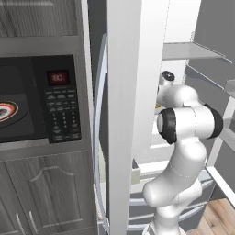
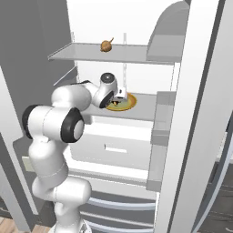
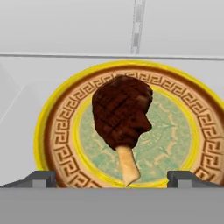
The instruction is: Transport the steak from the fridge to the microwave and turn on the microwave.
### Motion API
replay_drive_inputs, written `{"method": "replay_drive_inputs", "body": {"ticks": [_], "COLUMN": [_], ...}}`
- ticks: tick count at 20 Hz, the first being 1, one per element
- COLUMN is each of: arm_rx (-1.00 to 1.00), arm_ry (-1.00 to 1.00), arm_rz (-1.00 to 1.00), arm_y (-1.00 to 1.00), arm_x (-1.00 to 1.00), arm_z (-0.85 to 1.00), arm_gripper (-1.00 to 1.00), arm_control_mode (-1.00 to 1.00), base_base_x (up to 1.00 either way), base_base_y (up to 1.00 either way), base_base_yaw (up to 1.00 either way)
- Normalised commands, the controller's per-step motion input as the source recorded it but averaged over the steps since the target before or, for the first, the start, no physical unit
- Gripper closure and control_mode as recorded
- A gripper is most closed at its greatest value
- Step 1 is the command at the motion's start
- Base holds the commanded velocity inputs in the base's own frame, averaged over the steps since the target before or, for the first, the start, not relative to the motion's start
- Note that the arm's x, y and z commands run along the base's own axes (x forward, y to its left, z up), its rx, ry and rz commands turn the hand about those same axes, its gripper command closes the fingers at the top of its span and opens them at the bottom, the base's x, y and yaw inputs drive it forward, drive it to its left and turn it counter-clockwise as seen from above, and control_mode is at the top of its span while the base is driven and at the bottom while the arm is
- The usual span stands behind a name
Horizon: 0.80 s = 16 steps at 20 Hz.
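- the gripper (image 3: 112,178) hung wide open over the steak (image 3: 121,114), gripping nothing;
- the steak lay on a yellow-rimmed plate (image 3: 59,127) inside the fridge (image 2: 136,27)

— How is the white jointed arm (image 2: 54,132) posed?
— Risen from its base, elbow bent, wrist reaching forward.
— And the two-finger gripper (image 3: 112,178)?
— Dark fingertips (image 3: 43,178) spread wide, holding nothing.
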Motion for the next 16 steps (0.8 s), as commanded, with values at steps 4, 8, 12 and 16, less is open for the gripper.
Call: {"method": "replay_drive_inputs", "body": {"ticks": [4, 8, 12, 16], "arm_rx": [0.0, 0.0, 0.0, 0.0], "arm_ry": [0.0, 0.0, 0.0, 0.0], "arm_rz": [0.0, 0.0, 0.0, 0.0], "arm_y": [0.0, 0.0, 0.0, 0.0], "arm_x": [0.21, 0.2, 0.21, 0.22], "arm_z": [-0.1, -0.07, -0.08, -0.1], "arm_gripper": [-1.0, -1.0, -1.0, -1.0], "arm_control_mode": [-1.0, -1.0, -1.0, -1.0], "base_base_x": [0.0, 0.0, 0.0, 0.0], "base_base_y": [0.0, 0.0, 0.0, 0.0], "base_base_yaw": [0.0, 0.0, 0.0, 0.0]}}
